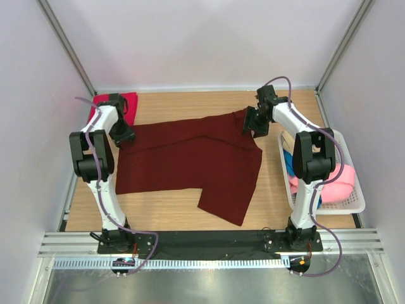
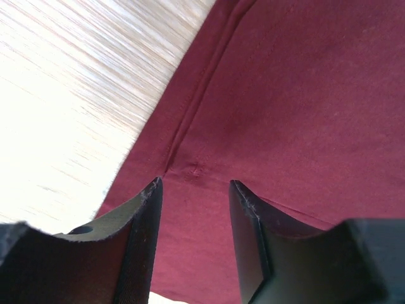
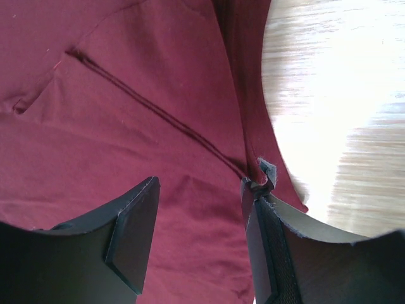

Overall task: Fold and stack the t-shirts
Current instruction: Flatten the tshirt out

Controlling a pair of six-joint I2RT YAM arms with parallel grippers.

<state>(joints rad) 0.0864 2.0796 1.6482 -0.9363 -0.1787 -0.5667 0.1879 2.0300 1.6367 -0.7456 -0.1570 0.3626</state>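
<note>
A dark maroon t-shirt (image 1: 190, 161) lies spread on the wooden table, one sleeve hanging toward the near edge. My left gripper (image 1: 124, 136) hovers over its left end, jaws open, cloth (image 2: 266, 114) and a seam below them, nothing between them. My right gripper (image 1: 250, 125) is over the shirt's far right corner, jaws open above the cloth (image 3: 126, 126) beside a hem. A bright crimson-red shirt (image 1: 126, 104) lies folded at the far left. Pink (image 1: 335, 180) and blue (image 1: 290, 161) shirts lie in the basket.
A white slatted basket (image 1: 351, 206) stands at the right edge, next to the right arm. Bare wood (image 1: 164, 212) shows along the near edge, and bare wood (image 1: 190, 104) also shows along the back. White walls close in the table on three sides.
</note>
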